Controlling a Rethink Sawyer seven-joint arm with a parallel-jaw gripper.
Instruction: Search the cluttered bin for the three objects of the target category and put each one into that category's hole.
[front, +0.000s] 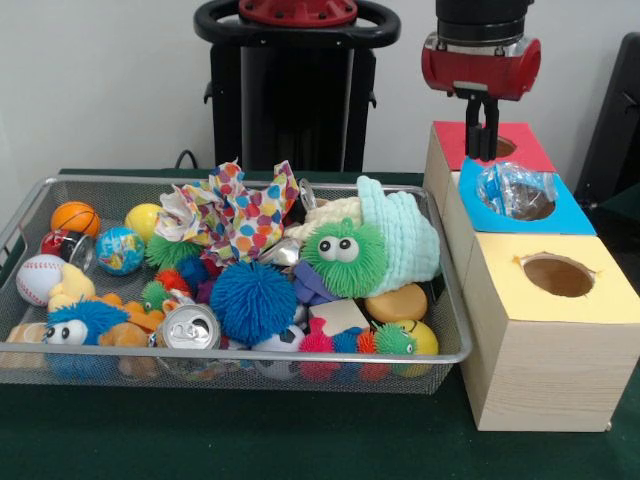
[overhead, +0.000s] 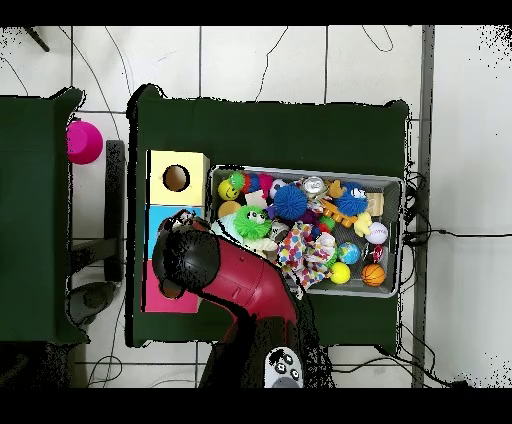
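My gripper (front: 483, 128) hangs over the blue-topped box (front: 572, 216), near its edge beside the bin. Its two black fingers point down with a narrow gap and nothing between them. A crumpled clear plastic piece (front: 515, 189) sits in the blue box's hole, just right of and below the fingertips. The yellow-topped box (front: 560, 305) stands nearest, its hole (front: 557, 274) showing nothing inside. In the overhead view the arm's head (overhead: 187, 255) covers the gripper above the blue box (overhead: 157, 220).
The wire bin (front: 250, 181) left of the boxes holds a soda can (front: 190, 328), a blue fuzzy ball (front: 252, 302), a green fuzzy toy with eyes (front: 343, 255), mint cloth (front: 405, 240), polka-dot paper (front: 240, 210), a baseball (front: 40, 278) and a basketball (front: 75, 217).
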